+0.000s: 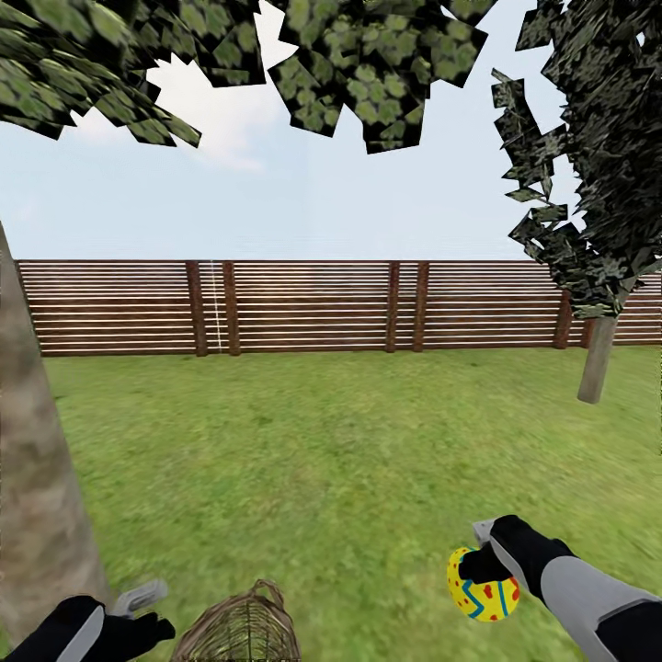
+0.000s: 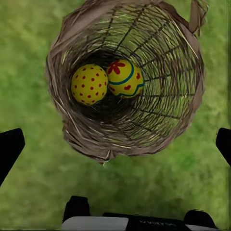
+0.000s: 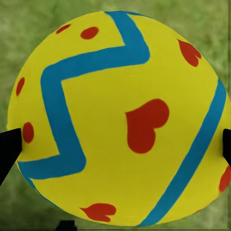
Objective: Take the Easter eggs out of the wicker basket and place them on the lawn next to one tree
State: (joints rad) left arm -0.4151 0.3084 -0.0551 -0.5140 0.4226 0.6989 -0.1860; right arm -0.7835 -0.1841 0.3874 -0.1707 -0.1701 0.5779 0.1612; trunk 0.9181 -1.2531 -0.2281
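Note:
My right gripper [image 1: 485, 563] is shut on a yellow Easter egg [image 1: 482, 586] with red marks and blue zigzags, held above the lawn [image 1: 349, 460] at the lower right; in the right wrist view this egg [image 3: 120, 115] sits between the dark fingertips [image 3: 9, 149]. The wicker basket [image 1: 241, 630] stands at the bottom edge, next to a thick grey-brown tree [image 1: 37, 487] trunk on the left. My left gripper [image 1: 145, 607] hovers open just left of the basket. From above, the basket [image 2: 72, 134] holds two eggs, one dotted [image 2: 89, 84] and one banded [image 2: 125, 78].
A brown slatted fence [image 1: 313, 308] closes the garden at the back. A second tree with dark foliage and a thin trunk [image 1: 598, 359] stands at the right near the fence. Grass stretches between the two trees.

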